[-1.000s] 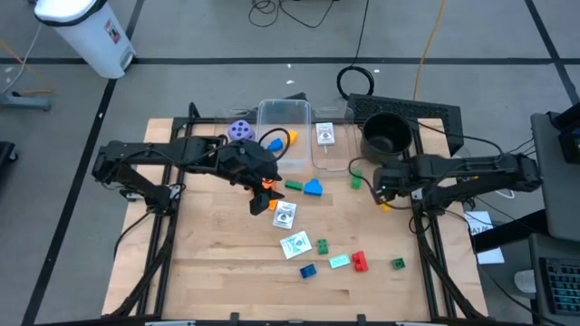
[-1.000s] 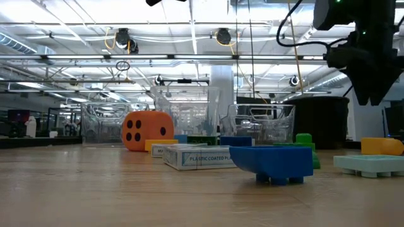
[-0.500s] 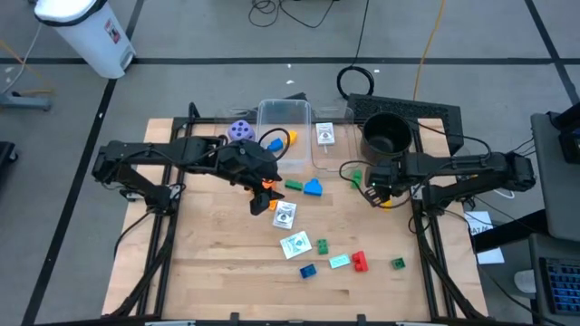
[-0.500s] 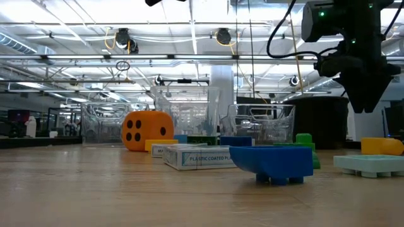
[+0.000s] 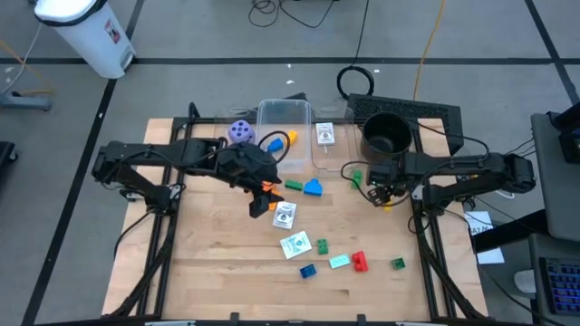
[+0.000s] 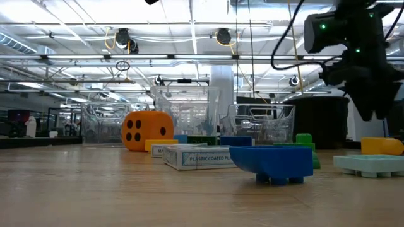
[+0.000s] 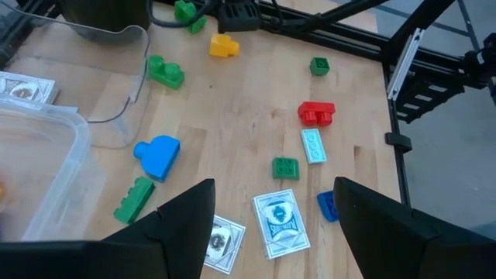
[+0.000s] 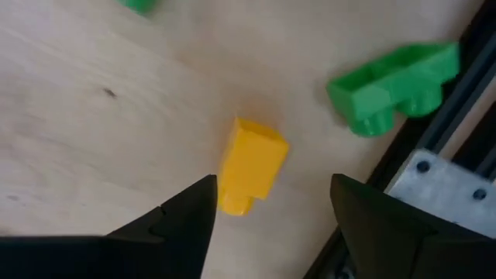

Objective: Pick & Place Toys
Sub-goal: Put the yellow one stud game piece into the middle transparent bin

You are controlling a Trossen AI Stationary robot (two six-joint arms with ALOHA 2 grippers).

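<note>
jaws of the right gripper (image 8: 267, 225) stand apart with nothing between them, hanging over a yellow block (image 8: 249, 166) that lies on the desk (image 5: 217, 272) at about 3 o'clock from centre. a green block (image 8: 394, 84) sits just beside the yellow one, close to the metal frame rail (image 8: 442, 174). if the jaws drop off-centre, i judge one finger could land on the yellow block and skid it toward the rail, or catch the green one too.

jaws of the left gripper (image 7: 271, 232) also stand apart and empty, above two white cards (image 7: 279, 222) near the desk's centre; flat cards may slide rather than lift. the orange die (image 6: 147, 130) rests by that arm. other toys lie at 6 o'clock. farther, at 12 o'clock, sit the clear tub (image 5: 283, 113) and, toward 1 o'clock, the black pot (image 5: 388, 133).
</note>
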